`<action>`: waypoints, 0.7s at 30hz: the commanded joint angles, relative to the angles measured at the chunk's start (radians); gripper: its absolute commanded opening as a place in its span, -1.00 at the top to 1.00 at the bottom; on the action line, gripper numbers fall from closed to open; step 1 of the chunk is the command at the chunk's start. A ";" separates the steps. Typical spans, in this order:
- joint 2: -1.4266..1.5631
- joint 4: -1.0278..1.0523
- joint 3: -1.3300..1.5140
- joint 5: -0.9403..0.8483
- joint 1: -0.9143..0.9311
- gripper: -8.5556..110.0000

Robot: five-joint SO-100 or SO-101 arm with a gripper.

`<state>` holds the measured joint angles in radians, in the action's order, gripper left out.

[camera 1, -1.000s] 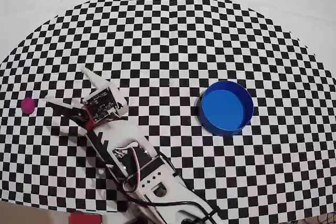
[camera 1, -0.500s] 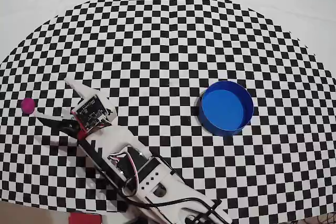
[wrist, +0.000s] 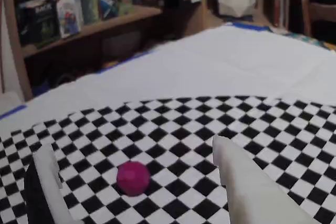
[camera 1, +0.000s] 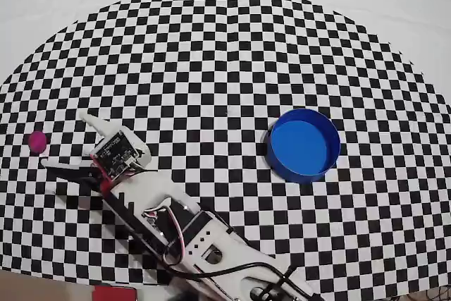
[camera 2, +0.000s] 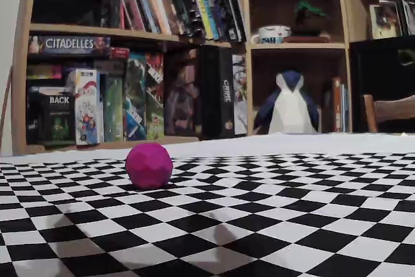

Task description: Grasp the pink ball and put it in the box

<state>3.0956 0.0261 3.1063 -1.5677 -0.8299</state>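
The pink ball (camera 1: 36, 142) lies on the checkered mat at the far left of the overhead view. It also shows in the wrist view (wrist: 133, 178) and in the fixed view (camera 2: 149, 166). My gripper (camera 1: 65, 139) is open and empty, just right of the ball, with its white fingers spread towards it. In the wrist view the gripper (wrist: 132, 145) has one finger (wrist: 47, 182) left of the ball and the other (wrist: 247, 182) right of it, neither touching. The box, a round blue tub (camera 1: 303, 173), stands empty far to the right.
The checkered mat (camera 1: 225, 68) lies on a white cloth. My arm (camera 1: 183, 223) reaches in from the bottom edge. A bookshelf (camera 2: 130, 63) and a paper penguin (camera 2: 290, 105) stand beyond the table.
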 commanded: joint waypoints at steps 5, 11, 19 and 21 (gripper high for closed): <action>-0.014 -0.015 0.006 -0.006 -0.031 0.25; -0.044 -0.032 0.006 -0.006 -0.038 0.25; -0.091 -0.044 -0.006 -0.006 -0.041 0.26; -0.109 -0.044 -0.015 -0.006 -0.041 0.26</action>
<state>3.0035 -0.0015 3.1063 -1.5677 -0.8621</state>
